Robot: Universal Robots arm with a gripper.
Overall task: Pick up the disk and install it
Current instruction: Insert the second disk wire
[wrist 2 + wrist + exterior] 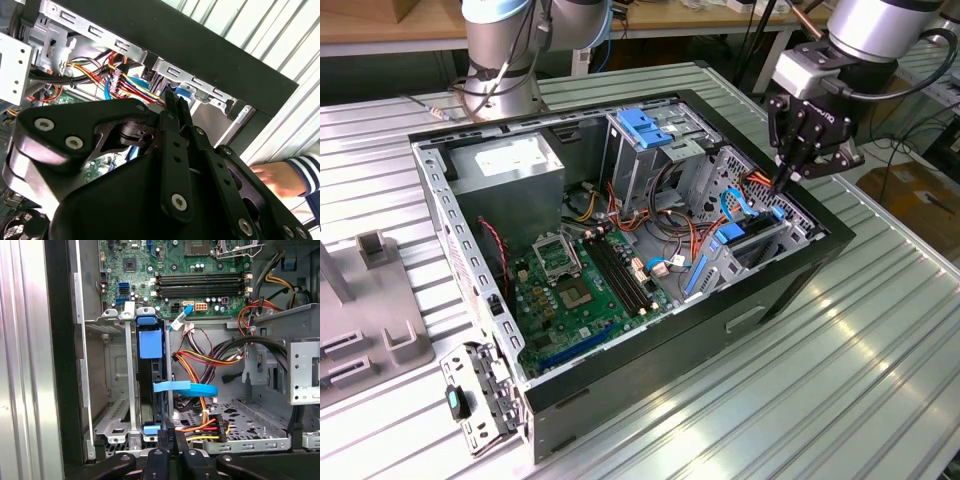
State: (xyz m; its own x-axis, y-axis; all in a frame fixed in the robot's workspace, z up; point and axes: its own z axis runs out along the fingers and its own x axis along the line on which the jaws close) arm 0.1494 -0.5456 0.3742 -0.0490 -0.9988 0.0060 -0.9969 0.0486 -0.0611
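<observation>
- Disk (151, 385) is standing on edge in a narrow metal bay at the front end of the open computer case (800, 275), its blue carrier frame and blue tab showing along its upper edge in the first wrist view.
- In the exterior view the same disk (752, 238) is sitting near the case's corner toward the exterior view's right, just beside the black case wall.
- Gripper (782, 186) is hanging over that corner, pointing steeply down into the case, with its fingertips drawn together to a narrow point right above the disk's end.
- In the first wrist view the gripper (170, 437) is showing its fingers (163, 440) pressed close side by side at the disk's near end; whether they are pinching the blue frame or only touching it cannot be told.
- In the second wrist view the gripper (176, 100) is reaching toward a blue part beside the bundled red, yellow and black cables (132, 82).
- Arm's wrist (865, 30) is tilting in from the table's far edge on the exterior view's right, with its black linkage spreading above the fingers.
- Motherboard (575, 290) is lying flat on the case floor, well apart from the gripper.
- A person's hand (277, 177) with a striped sleeve is resting on the ribbed metal table (840, 390) outside the case.
</observation>
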